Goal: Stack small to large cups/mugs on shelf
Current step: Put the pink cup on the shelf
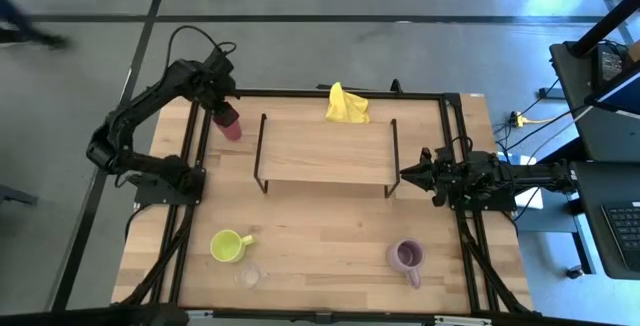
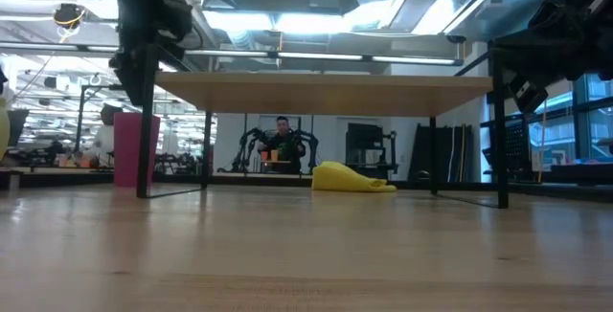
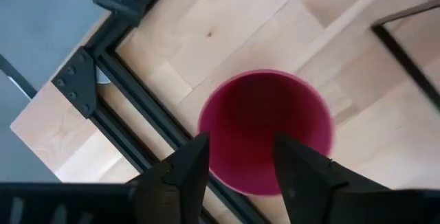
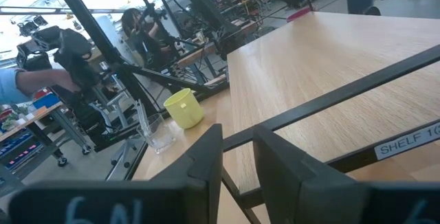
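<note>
The red cup (image 1: pixel 231 124) stands upright on the table left of the shelf (image 1: pixel 325 151), and also shows in the low view (image 2: pixel 126 149). My left gripper (image 3: pixel 237 162) is open just above the cup's mouth (image 3: pixel 265 131), fingers pointing down, and touches nothing that shows. The yellow-green mug (image 1: pixel 229 246), the clear glass (image 1: pixel 248 277) and the lilac mug (image 1: pixel 406 258) stand near the table's near edge. My right gripper (image 1: pixel 404 174) waits just right of the shelf's right end frame (image 4: pixel 330 100), its fingers a narrow gap apart and empty.
A yellow cloth (image 1: pixel 347 104) lies on the table behind the shelf. Black metal rails (image 1: pixel 190 166) run along the table's left and right sides. There is open table between the shelf and the mugs. A person (image 2: pixel 281 140) is in the room beyond.
</note>
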You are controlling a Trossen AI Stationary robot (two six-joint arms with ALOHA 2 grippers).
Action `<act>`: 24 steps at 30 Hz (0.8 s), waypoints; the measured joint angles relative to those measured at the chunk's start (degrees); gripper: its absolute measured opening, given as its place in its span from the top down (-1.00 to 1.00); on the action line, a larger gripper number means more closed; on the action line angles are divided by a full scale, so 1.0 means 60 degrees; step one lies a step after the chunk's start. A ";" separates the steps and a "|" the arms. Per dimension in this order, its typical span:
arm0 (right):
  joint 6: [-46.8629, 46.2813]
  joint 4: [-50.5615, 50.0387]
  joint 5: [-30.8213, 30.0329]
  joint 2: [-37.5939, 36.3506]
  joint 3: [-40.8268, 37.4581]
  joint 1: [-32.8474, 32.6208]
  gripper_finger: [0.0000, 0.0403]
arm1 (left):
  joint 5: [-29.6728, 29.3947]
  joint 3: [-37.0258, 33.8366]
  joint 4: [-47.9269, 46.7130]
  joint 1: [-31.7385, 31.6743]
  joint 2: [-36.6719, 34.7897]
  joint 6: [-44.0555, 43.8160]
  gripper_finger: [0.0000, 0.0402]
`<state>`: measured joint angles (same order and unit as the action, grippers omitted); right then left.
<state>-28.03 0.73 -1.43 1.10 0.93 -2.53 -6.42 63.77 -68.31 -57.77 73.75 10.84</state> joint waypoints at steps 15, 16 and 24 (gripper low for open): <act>0.0000 0.0000 0.0000 0.0000 0.0000 -0.0002 0.58 | 0.0086 0.0000 0.0237 -0.0514 0.1282 0.1063 0.27; 0.0000 0.0000 0.0000 0.0000 0.0000 0.0002 0.58 | 0.0053 0.0000 0.0247 -0.0514 0.1267 0.1073 0.30; 0.0000 0.0000 0.0000 0.0000 0.0000 -0.0002 0.58 | -0.0011 0.0000 0.0134 -0.0431 0.0793 0.1257 0.83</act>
<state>-28.03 0.73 -1.43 1.10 0.93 -2.55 -6.48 63.77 -67.51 -60.36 78.50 18.38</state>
